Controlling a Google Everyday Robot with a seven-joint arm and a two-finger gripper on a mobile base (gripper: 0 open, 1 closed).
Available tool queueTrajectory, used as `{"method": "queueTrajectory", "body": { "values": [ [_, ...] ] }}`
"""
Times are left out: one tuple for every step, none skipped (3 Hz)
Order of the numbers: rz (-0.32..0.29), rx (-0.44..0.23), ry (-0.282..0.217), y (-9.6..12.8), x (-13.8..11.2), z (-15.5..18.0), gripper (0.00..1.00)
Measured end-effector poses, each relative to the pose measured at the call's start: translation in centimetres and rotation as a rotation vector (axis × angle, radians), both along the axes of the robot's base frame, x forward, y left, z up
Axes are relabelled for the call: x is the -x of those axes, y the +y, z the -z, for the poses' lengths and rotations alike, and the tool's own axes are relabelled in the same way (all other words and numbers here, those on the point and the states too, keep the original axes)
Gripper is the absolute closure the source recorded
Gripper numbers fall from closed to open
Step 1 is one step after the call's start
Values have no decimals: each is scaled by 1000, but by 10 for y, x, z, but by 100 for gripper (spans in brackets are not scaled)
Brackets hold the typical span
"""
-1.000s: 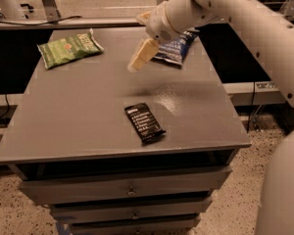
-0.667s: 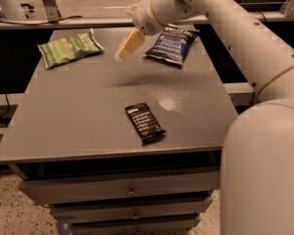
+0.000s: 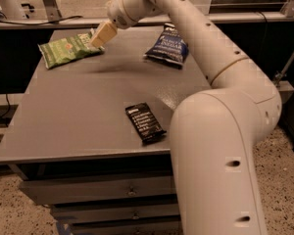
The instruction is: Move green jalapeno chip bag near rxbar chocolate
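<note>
Green jalapeno chip bag (image 3: pixel 63 50) — gripper (image 3: pixel 102 35) above

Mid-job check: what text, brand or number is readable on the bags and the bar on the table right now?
On the green jalapeno chip bag: pale lettering, too blurred to read.
On the dark blue chip bag: white lettering, too blurred to read.
On the rxbar chocolate: white text lines, too small to read.
On the gripper, by the green bag's right end: no markings visible.
Nothing can be quoted.

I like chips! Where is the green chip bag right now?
In the camera view, the green jalapeno chip bag lies at the far left corner of the table, with the end effector at its right end.
</note>
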State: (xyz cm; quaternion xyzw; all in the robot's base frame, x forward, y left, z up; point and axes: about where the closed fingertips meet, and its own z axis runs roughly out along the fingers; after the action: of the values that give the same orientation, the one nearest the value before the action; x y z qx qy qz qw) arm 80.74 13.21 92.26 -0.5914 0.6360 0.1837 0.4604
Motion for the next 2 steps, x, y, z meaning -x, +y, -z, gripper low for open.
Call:
{"method": "queueTrajectory", "body": {
  "values": [
    [56,-14,67,29,-9,17,0],
    [104,-18,133,44,-13,47,0]
  ]
}}
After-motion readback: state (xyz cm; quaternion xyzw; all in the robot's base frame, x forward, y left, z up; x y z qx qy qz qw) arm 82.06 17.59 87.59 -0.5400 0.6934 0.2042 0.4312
